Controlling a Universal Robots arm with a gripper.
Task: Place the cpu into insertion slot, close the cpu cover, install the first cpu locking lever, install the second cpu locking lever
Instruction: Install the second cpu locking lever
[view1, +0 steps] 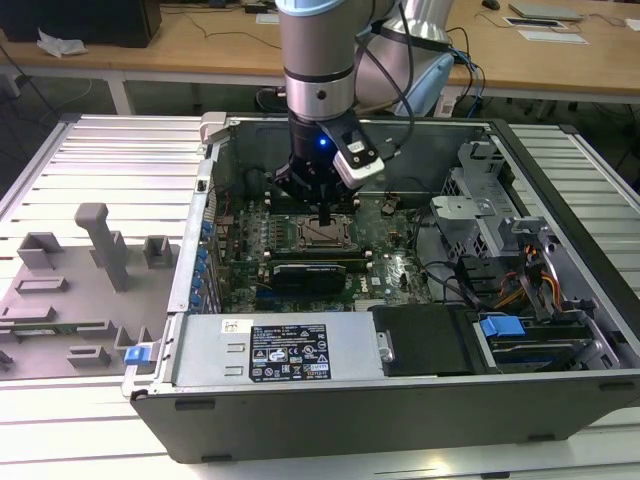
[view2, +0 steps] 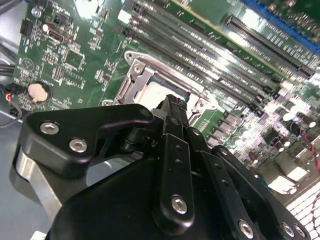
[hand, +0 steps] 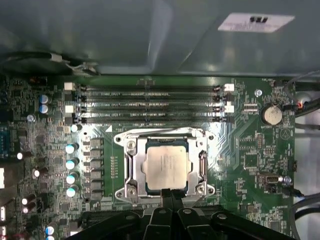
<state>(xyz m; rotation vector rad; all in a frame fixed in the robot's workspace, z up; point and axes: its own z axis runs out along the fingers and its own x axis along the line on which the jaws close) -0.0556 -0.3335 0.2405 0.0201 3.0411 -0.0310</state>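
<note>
On the exterior view's left, a grey fixture tray (view1: 80, 290) lies beside the open computer case (view1: 400, 400). Inside the case, near the middle of the green motherboard (hand: 250, 150), the cpu (hand: 166, 164) sits flat in the insertion slot (hand: 131, 170), its silver-grey top showing through the window of the cpu cover (hand: 162, 135), which looks to be lying down around it. The gripper (view1: 327, 212) hangs straight over the socket; in the first wrist view its fingertips (hand: 171, 193) appear drawn together at the chip's near edge, touching or just above it; they pinch nothing. The chip is likely light, rigid and slick-topped, with a delicate contact field beneath, so it wants handling by opposite side edges only and no sideways dragging. The cover is thin springy sheet metal, best pushed on its frame rim.
</note>
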